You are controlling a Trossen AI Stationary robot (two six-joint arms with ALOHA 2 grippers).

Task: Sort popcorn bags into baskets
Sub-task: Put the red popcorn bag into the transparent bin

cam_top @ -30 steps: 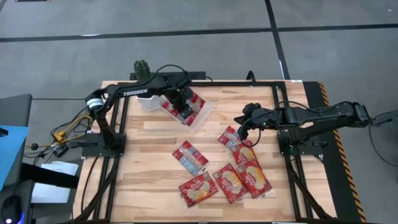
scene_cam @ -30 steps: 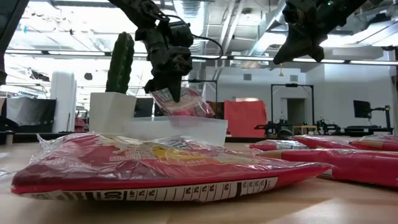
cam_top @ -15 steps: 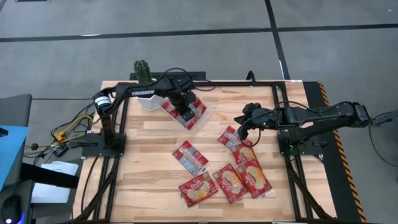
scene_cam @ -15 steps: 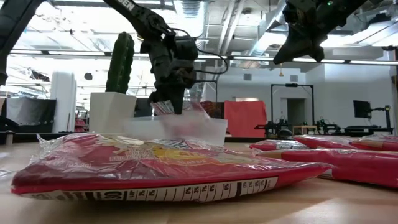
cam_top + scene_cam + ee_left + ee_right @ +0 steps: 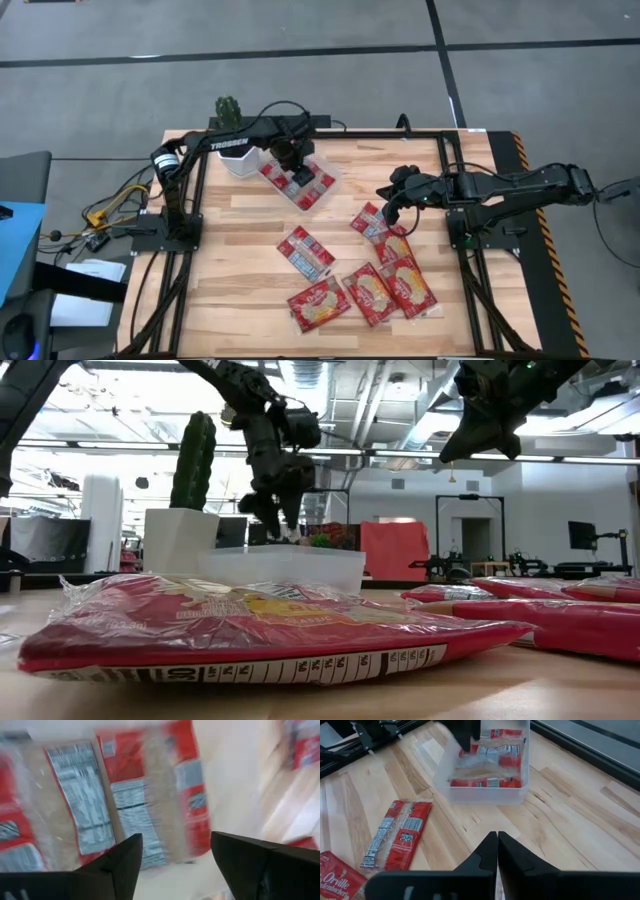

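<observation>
The clear basket stands at the far left of the table with red popcorn bags lying flat in it. My left gripper hangs open just above the basket, with nothing between its fingers. Several more popcorn bags lie flat on the wood in the middle and near right. My right gripper hovers shut above the bags at the right, clear of them, and shows high up in the low view.
A white pot with a cactus stands right beside the basket on its left. One large bag lies close to the near edge. Black frame rails run along both sides of the table.
My left gripper carried a popcorn bag hanging below its fingers down into the basket, then opened and let go. The bag now lies flat in the basket, and the gripper still hangs a little above the rim.
</observation>
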